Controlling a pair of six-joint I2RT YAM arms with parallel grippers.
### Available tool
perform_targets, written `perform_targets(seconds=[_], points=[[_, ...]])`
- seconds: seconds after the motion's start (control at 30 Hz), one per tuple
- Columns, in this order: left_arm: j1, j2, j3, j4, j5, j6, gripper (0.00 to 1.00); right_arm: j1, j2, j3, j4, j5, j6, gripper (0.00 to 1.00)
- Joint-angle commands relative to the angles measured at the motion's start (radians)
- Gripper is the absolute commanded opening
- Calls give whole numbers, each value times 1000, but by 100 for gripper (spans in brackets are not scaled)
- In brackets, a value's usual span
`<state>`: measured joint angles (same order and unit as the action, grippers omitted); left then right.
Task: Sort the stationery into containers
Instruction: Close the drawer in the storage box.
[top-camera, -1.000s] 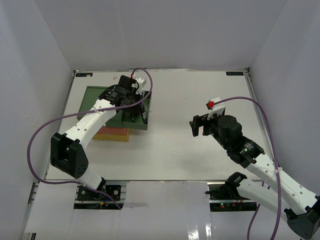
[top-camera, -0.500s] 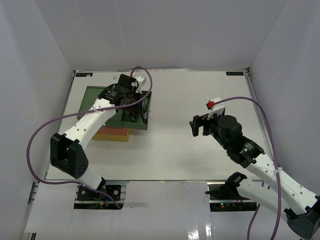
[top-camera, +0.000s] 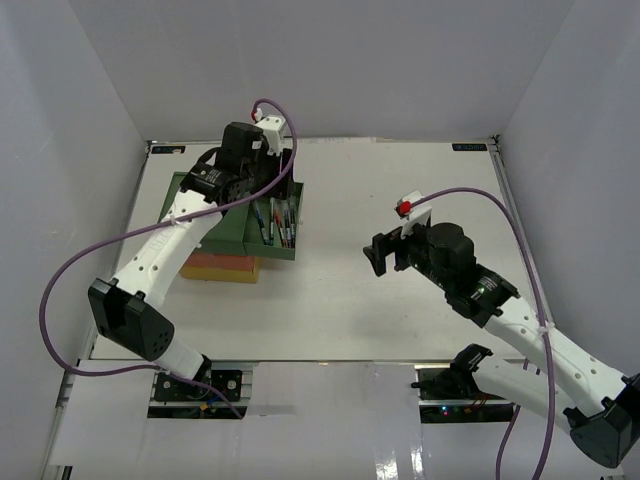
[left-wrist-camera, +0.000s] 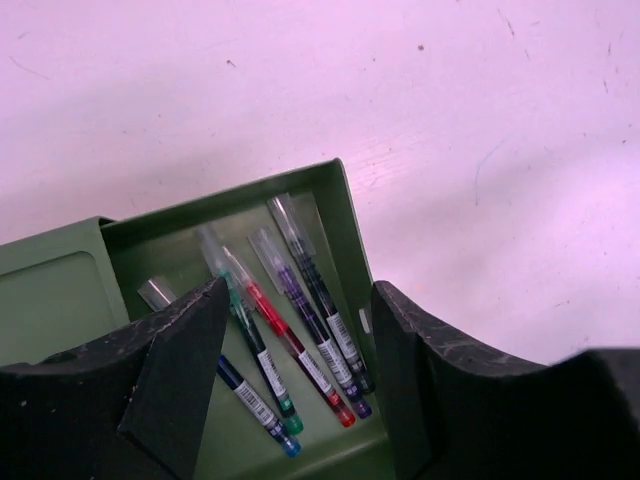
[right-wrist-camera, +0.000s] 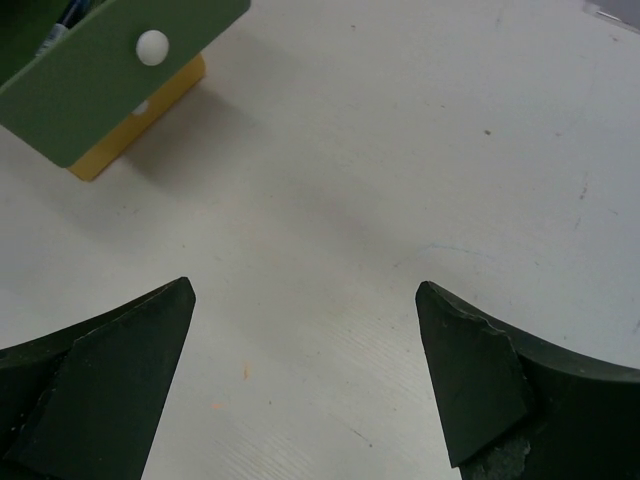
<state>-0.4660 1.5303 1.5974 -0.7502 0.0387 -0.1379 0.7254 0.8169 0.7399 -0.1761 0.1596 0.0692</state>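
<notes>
A: Left wrist view first. The left gripper has its jaws apart and nothing between them. What lies in the gap?

B: The pens, five thin ones side by side on the floor of the green drawer. I count blue, green, red, purple and a dark one, the dark one closest to the drawer wall at three o'clock in that view.

A: Any contact?

B: None that I can see. The fingers stand on either side of the view and the pens lie loose below them.

A: From the top camera, the drawer stack sits at ten o'clock on the table. The green drawer is its top tier, pulled out toward three o'clock, and the pens in it run roughly twelve to six. The red-orange tier and the yellow tier peek out under it at six o'clock.

B: The left arm reaches up from seven o'clock, its wrist over the open drawer. Now the other side?

A: The right gripper hangs just past the table's middle toward three o'clock, well apart from the stack and pointing at nine o'clock.

B: Its wrist view shows the jaws spread wide and empty, with bare table between the fingers. At eleven o'clock in that view is the drawer's green front with a white knob, and a corner of the yellow tier shows beneath it.
</notes>
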Motion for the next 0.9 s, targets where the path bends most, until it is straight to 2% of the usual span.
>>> perform_targets(seconds=[0.0, 0.17, 0.27, 0.47, 0.63, 0.87], points=[[7, -50, 32, 52, -54, -14, 70, -4, 48, 76, 115, -139, -61, 98], [44, -91, 0, 115, -135, -31, 86, -4, 180, 95, 231, -313, -187, 94], [87, -143, -77, 189, -200, -51, 97, -6, 287, 133, 277, -409, -248, 91], [217, -249, -255, 339, -206, -104, 98, -14, 504, 272, 285, -609, -333, 91], [309, -320, -370, 405, -211, -123, 98, -15, 640, 343, 319, -667, -367, 91], [343, -377, -499, 460, -227, -126, 98, -17, 775, 461, 299, -753, -362, 94]])
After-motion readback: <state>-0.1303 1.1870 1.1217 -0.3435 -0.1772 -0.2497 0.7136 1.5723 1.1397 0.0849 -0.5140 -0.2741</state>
